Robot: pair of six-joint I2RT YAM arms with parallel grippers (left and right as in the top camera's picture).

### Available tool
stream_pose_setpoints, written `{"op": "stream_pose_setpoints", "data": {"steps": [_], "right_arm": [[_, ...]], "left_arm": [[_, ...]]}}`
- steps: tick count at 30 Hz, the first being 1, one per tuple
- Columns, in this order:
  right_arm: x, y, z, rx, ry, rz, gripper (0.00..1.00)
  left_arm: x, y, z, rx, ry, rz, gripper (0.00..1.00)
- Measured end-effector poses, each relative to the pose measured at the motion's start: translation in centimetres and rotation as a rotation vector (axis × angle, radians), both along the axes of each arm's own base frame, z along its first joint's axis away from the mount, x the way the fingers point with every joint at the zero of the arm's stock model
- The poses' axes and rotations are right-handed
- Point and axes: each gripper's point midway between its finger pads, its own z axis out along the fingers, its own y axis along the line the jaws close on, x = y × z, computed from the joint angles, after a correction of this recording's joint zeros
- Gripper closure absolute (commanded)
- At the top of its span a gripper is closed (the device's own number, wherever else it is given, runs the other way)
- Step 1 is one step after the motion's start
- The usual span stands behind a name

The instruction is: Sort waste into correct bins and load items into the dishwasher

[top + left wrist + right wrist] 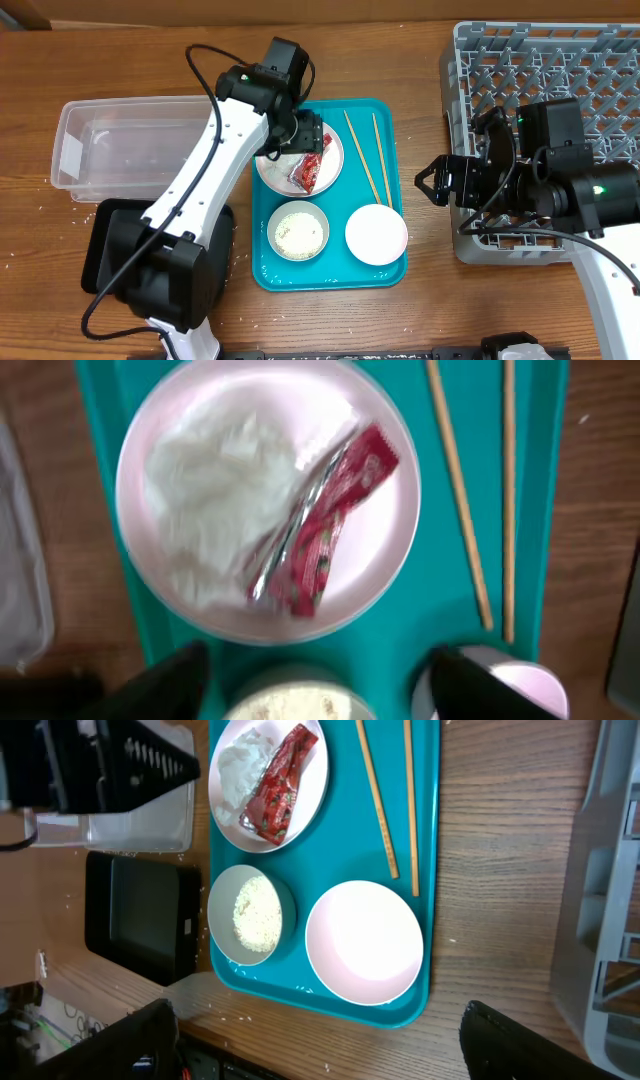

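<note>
Two bits of waste, the wrapper [325, 525] and the tissue [215, 500], lie touching on the plate [388, 550], mid-desk toward the far edge. The left gripper [322, 680] hovers over them, jaws spread and empty. The right gripper [428, 183] hangs beside the rack [600, 60] near the right edge, jaws also apart, holding nothing. Waste sorting seems to be the step in hand. The next move calls for lowering onto the wrapper, pinching it clear of the tissue, then carrying it to the tub [75, 120] by the left edge.
</note>
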Motion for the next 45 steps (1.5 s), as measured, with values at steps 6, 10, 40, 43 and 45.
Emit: {"op": "stream_pose_setpoints", "data": {"steps": [6, 10, 40, 43, 45], "right_arm": [[0.4, -0.1, -0.3, -0.005, 0.007, -0.008, 0.07], [0.9, 0.0, -0.5, -0.004, 0.003, -0.008, 0.07], [1.4, 0.0, -1.0, -0.009, 0.018, -0.010, 0.08], [1.5, 0.1, -1.0, -0.008, 0.012, -0.010, 0.08], [1.6, 0.1, -0.9, -0.007, 0.008, -0.010, 0.08]], "left_arm": [[2.9, -1.3, -5.8, 0.021, 0.011, -0.091, 0.34], [2.9, -1.7, -10.1, 0.037, 0.078, -0.141, 0.40], [2.1, 12.2, 3.1, -0.007, -0.021, 0.363, 0.96], [2.5, 16.8, 2.4, 0.069, -0.023, 0.536, 0.87], [2.5, 19.1, 1.5, 0.110, -0.008, 0.620, 0.81]]}}
